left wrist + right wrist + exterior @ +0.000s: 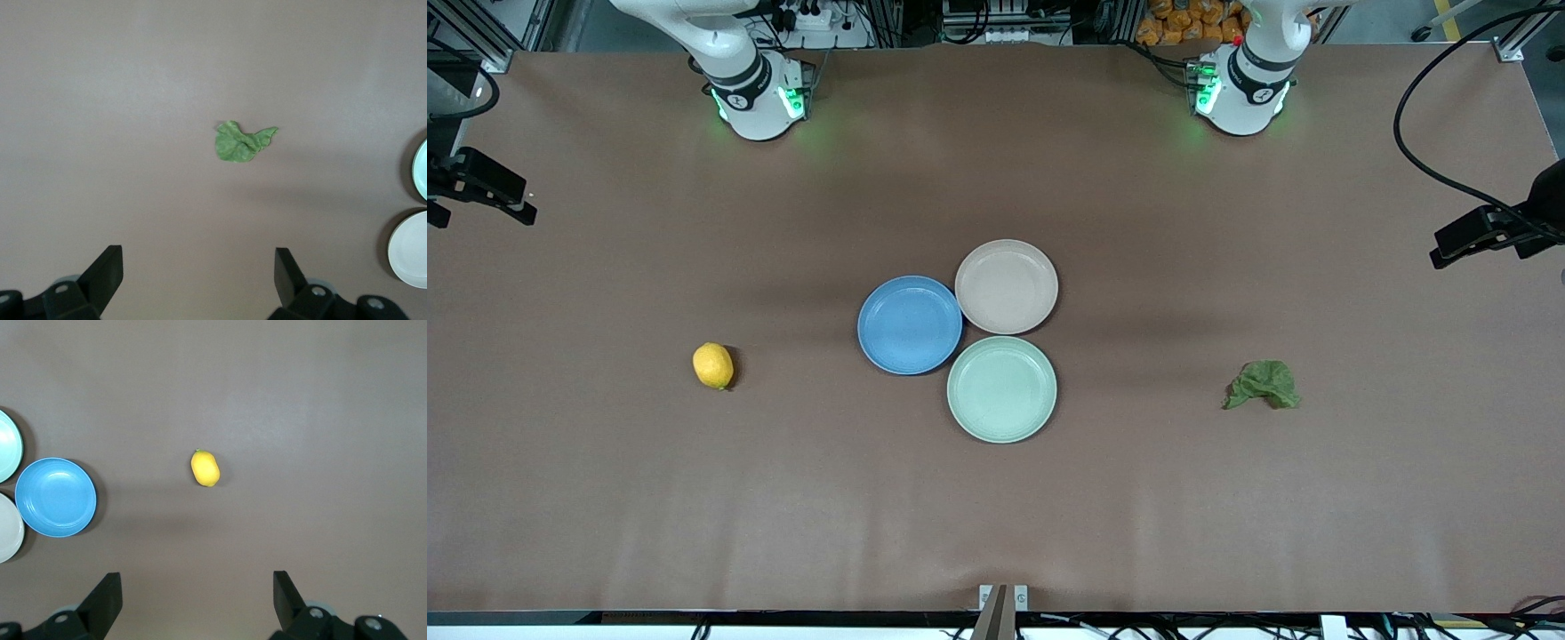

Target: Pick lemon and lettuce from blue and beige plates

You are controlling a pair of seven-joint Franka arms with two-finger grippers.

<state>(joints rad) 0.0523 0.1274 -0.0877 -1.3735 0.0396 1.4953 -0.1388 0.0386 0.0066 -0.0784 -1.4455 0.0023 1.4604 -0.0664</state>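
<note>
The lemon [713, 365] lies on the bare table toward the right arm's end, not on a plate; it also shows in the right wrist view [205, 468]. The lettuce [1263, 385] lies crumpled on the bare table toward the left arm's end and shows in the left wrist view [241, 141]. The blue plate [910, 324] and the beige plate [1007, 286] sit empty at the table's middle, touching. My left gripper [198, 280] is open and empty, high over the table. My right gripper [197, 601] is open and empty, high over the table. Both hands show in the front view.
A pale mint-green plate [1001, 388] lies empty beside the blue and beige plates, nearer to the front camera. My grippers hang over both ends of the table. The brown table surface [996, 516] spreads wide around the plates.
</note>
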